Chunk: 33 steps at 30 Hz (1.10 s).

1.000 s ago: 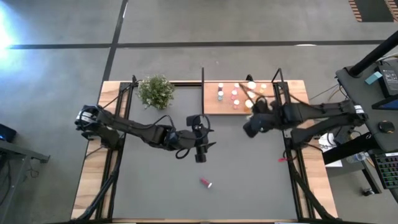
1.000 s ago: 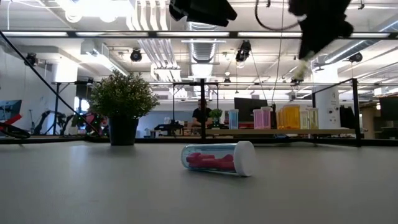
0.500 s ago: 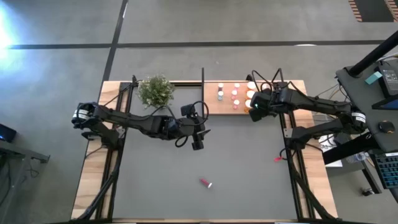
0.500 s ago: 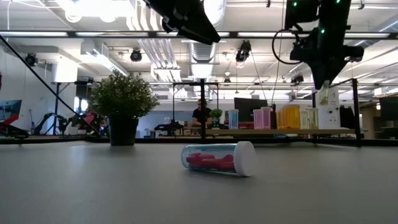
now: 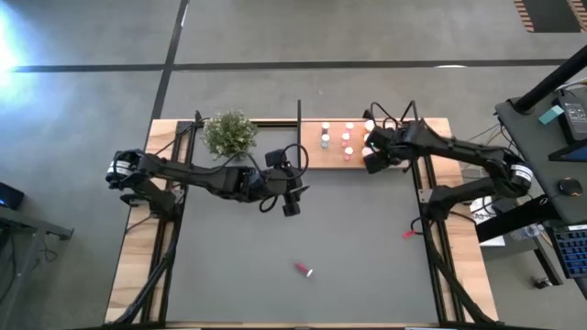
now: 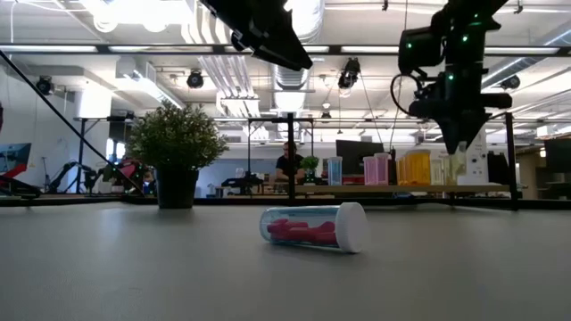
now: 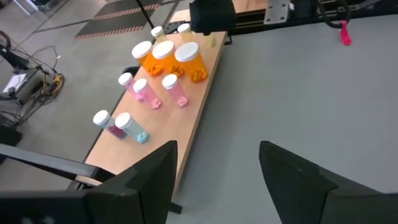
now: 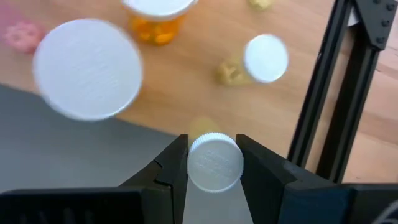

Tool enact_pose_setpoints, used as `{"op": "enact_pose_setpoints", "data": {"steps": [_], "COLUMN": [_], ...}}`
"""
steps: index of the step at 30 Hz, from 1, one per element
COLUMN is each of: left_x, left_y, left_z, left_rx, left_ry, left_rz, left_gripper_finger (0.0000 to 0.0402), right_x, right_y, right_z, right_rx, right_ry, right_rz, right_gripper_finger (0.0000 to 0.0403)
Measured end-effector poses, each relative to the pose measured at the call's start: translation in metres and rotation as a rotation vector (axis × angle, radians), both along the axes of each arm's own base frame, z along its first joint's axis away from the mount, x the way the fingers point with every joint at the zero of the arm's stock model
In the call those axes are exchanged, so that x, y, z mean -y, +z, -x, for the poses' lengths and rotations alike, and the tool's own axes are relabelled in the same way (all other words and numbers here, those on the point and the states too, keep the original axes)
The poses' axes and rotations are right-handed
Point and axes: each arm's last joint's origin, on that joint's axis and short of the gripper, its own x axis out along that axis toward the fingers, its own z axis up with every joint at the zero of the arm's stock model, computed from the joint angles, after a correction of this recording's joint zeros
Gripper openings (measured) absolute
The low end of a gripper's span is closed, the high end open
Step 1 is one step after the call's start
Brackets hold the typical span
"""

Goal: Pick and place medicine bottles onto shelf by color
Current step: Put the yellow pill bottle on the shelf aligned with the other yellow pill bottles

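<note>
Medicine bottles [image 7: 163, 68]: small clear plastic cylinders w/ ribbed white caps, orange, pink, teal, yellowish, upright on shelf [image 5: 312, 156], a light wood board w/ thin black posts at far edge of dark grey surface [image 5: 358, 238]. One pink bottle [image 6: 314, 227] lies on its side mid-surface. Right tool [image 8: 212, 163] over shelf's near edge, clamped on a white-capped bottle [image 8: 214, 162]; wrist and low views show this. Left tool [image 5: 292, 203] mid-surface, half-open, holding nothing.
</note>
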Motion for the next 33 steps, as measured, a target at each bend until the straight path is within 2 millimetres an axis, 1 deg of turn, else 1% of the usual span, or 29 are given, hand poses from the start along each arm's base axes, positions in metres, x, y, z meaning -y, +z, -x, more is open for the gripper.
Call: {"op": "enact_pose_setpoints", "data": {"steps": [5, 9, 14, 22, 33], "left_x": [0.000, -0.001, -0.003, -0.003, -0.003], "left_y": [0.002, 0.002, 0.001, 0.001, 0.001], "left_z": [0.000, 0.000, 0.000, 0.000, 0.000], "left_rx": [0.007, 0.008, 0.006, 0.003, 0.004], "left_ry": [0.021, 0.025, 0.029, 0.030, 0.031], "left_rz": [-0.011, -0.012, -0.013, -0.013, -0.012], "left_gripper_finger": [0.0211, 0.0211, 0.0211, 0.0211, 0.0211], "right_x": [0.011, 0.015, 0.016, 0.018, 0.017], "right_y": [-0.003, -0.004, -0.006, -0.007, -0.007], "right_z": [0.002, 0.003, 0.002, 0.000, 0.000], "right_rx": [-0.003, 0.000, -0.020, -0.030, -0.063], "right_ry": [0.005, 0.009, 0.056, 0.189, 0.322], "right_rz": [-0.007, -0.018, -0.029, -0.038, -0.058], "right_gripper_finger": [0.0112, 0.0112, 0.0112, 0.0112, 0.0112]}}
